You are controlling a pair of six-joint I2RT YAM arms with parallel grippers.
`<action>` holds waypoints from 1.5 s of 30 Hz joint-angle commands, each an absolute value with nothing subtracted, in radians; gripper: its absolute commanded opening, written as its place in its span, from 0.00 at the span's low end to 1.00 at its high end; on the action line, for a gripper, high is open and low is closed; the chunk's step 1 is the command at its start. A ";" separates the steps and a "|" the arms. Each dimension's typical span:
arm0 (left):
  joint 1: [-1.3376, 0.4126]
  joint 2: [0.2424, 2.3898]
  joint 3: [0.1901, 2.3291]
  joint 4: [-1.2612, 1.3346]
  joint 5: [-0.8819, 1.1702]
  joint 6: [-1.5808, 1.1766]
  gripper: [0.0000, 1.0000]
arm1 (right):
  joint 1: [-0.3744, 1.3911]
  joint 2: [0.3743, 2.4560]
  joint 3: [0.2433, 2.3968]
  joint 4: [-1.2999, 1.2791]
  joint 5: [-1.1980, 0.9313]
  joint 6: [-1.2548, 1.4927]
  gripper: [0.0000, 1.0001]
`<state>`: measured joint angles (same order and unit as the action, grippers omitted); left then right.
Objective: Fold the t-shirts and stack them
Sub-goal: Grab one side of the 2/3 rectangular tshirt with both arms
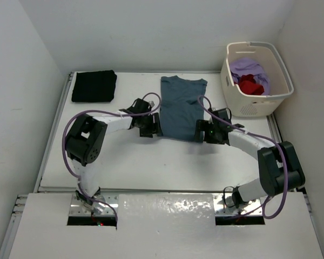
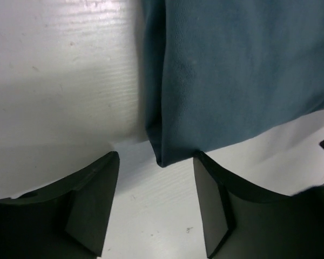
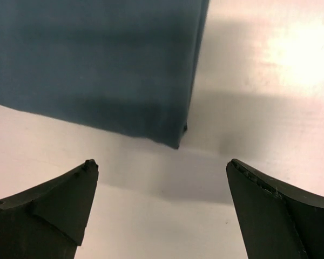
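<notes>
The left end effector (image 2: pixel 156 164), jaws part-open, straddled one near corner of the teal-blue t-shirt (image 2: pixel 237 70) flat on the worktop (image 2: pixel 59 81), the right end effector (image 3: pixel 162 167) gaping wide before the other, apparently to lift both for a fold.

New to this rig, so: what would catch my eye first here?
A teal shirt lies mid-table, with the left arm and right arm at its near corners, jaws open. A folded black shirt sits far left; a basket far right holds a purple shirt and a red shirt.
</notes>
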<state>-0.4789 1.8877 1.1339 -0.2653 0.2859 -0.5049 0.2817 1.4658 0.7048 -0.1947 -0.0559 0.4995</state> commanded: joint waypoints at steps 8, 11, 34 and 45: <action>-0.491 1.959 1.130 -0.215 0.299 -0.488 0.34 | 0.276 1.502 0.667 -0.072 -0.112 0.587 0.96; -0.492 1.982 1.150 -0.222 0.314 -0.482 0.18 | 0.275 1.529 0.654 -0.038 -0.124 0.624 0.92; -0.494 1.775 0.942 -0.120 0.380 -0.525 0.00 | 0.285 1.510 0.615 -0.070 -0.155 0.528 0.00; -0.612 1.439 0.841 -0.383 0.324 -0.561 0.00 | 0.347 1.105 0.597 -0.464 -0.229 0.528 0.00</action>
